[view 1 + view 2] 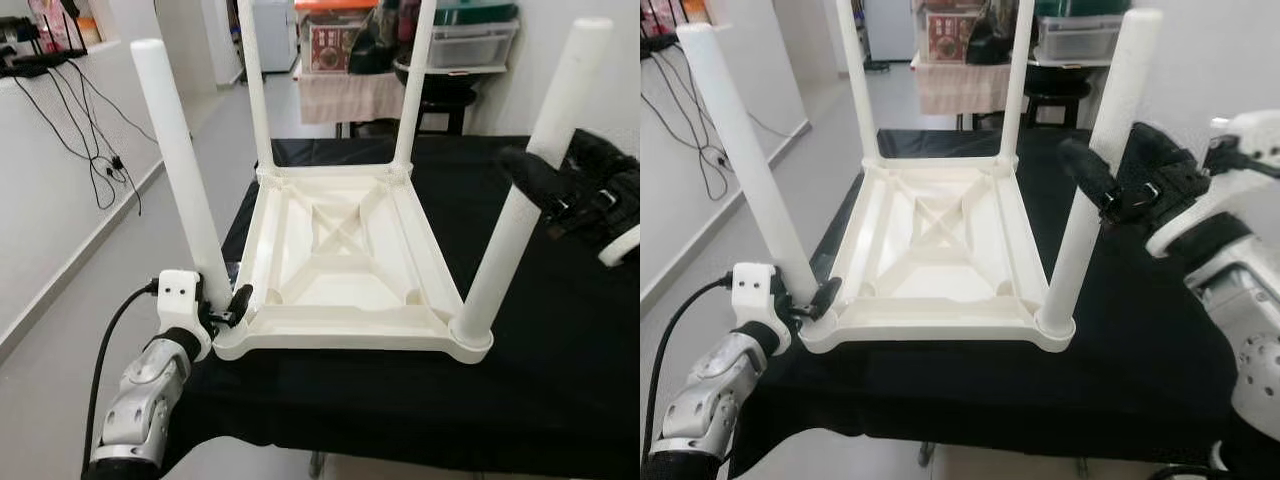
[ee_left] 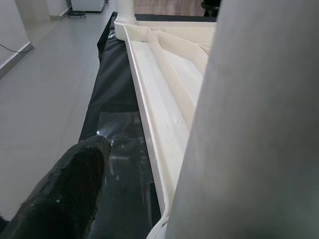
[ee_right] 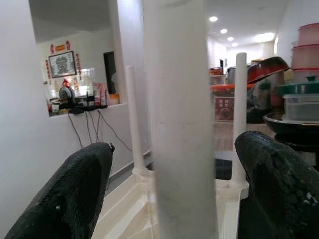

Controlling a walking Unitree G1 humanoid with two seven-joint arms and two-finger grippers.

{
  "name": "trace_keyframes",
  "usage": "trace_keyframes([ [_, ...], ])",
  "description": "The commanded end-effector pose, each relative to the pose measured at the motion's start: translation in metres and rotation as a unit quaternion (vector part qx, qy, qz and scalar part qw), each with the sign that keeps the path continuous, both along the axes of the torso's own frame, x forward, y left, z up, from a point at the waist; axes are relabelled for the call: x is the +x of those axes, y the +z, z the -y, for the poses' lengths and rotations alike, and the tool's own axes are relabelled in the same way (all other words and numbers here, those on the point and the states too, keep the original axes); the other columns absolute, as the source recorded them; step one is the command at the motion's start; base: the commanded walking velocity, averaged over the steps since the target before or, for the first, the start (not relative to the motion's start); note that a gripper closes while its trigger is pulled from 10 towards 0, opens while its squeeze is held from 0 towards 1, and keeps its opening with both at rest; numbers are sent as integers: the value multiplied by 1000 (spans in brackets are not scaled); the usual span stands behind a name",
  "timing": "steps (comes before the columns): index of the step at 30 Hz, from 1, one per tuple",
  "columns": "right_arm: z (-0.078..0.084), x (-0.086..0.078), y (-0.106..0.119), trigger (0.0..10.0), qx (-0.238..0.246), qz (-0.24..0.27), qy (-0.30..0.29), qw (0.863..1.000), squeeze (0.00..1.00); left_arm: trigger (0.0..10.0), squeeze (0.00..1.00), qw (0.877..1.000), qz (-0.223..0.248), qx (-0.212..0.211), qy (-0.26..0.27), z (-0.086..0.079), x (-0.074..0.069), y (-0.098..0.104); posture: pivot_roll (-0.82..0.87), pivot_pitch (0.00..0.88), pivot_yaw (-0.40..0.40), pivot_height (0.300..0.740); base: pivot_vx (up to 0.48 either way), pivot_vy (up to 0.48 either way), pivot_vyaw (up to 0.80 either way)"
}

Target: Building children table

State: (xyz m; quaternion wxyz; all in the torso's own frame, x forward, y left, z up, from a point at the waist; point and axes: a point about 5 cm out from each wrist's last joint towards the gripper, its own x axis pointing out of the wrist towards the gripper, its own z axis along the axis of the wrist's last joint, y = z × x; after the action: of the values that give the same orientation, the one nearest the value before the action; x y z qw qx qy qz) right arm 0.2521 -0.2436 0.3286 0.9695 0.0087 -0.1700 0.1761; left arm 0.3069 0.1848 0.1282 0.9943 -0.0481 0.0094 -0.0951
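A white plastic children's table [image 1: 345,240] lies upside down on a black-covered work table [image 1: 400,410], with its legs pointing up. My left gripper [image 1: 232,305] sits at the base of the near-left leg [image 1: 180,170], at the table's corner. In the left wrist view one black finger [image 2: 75,184] stands apart from that leg [image 2: 249,124], so the gripper is open. My right gripper [image 1: 1095,180] is open around the middle of the near-right leg [image 1: 1090,200]. Its two fingers [image 3: 75,189] flank the leg [image 3: 179,124] with a gap on each side.
The two far legs [image 1: 255,90] rise at the back. Beyond the work table a stool and shelves hold storage boxes and bowls [image 1: 470,40]. Cables [image 1: 80,130] hang down the white wall on the left, above grey floor [image 1: 60,350].
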Motion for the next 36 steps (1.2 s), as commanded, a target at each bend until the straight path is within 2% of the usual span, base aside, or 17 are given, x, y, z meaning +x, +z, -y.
trace_keyframes([
  [1, -4, 7, -3, 10000, -5, -15, 0, 1000, 0, 10000, 0, 1000, -12, 7, 11, -3, -2, -8, -138, 0, -9, 740, 0, 0, 0],
  [9, -8, 26, -3, 10000, 1, -40, -40, 998, 0, 10000, 0, 1000, -7, 1, 20, -5, 1, -13, -131, 0, -33, 740, 0, 0, 0],
  [10, -10, 29, -3, 4392, 3, -43, -41, 998, 0, 10000, 0, 1000, -8, -3, 20, -5, 2, -16, -131, 0, -36, 740, 0, 0, 0],
  [12, -11, 29, -3, 4392, 4, -44, -39, 998, 0, 10000, 0, 1000, -8, -5, 20, -4, 3, -17, -131, 0, -36, 740, 0, 0, 0],
  [13, -13, 29, -3, 0, 11, -43, -36, 998, 0, 8588, 0, 1000, -8, -9, 18, -3, 5, -17, -135, 0, -34, 740, 0, 0, 0],
  [14, -13, 29, -3, 0, 16, -42, -34, 998, 0, 8588, 0, 1000, -7, -12, 18, -3, 6, -18, -136, 0, -34, 740, 0, 0, 0],
  [15, -13, 30, -3, 0, 15, -42, -38, 998, 0, 2157, 0, 1000, -6, -14, 17, -3, 9, -17, -140, 0, -34, 740, 0, 0, 0],
  [16, -14, 30, -3, 0, 15, -43, -39, 998, 0, 0, 0, 1000, -3, -18, 16, -2, 13, -16, -141, 0, -34, 740, 0, 0, 0],
  [22, -13, 30, -5, 0, 17, -49, -52, 997, 0, 0, 0, 1000, 5, -29, 7, 0, 23, -11, -148, 0, -27, 740, 0, 0, 0],
  [29, -11, 31, -14, 0, 19, -60, -74, 995, 0, 0, 0, 999, 15, -29, -2, 4, 26, -8, -147, 0, -16, 740, 0, 0, 0],
  [36, -2, 37, -33, 0, 7, -98, -132, 986, 0, 0, 0, 999, 34, -18, 13, -8, 24, -3, -129, 0, -13, 740, 0, 0, 0],
])
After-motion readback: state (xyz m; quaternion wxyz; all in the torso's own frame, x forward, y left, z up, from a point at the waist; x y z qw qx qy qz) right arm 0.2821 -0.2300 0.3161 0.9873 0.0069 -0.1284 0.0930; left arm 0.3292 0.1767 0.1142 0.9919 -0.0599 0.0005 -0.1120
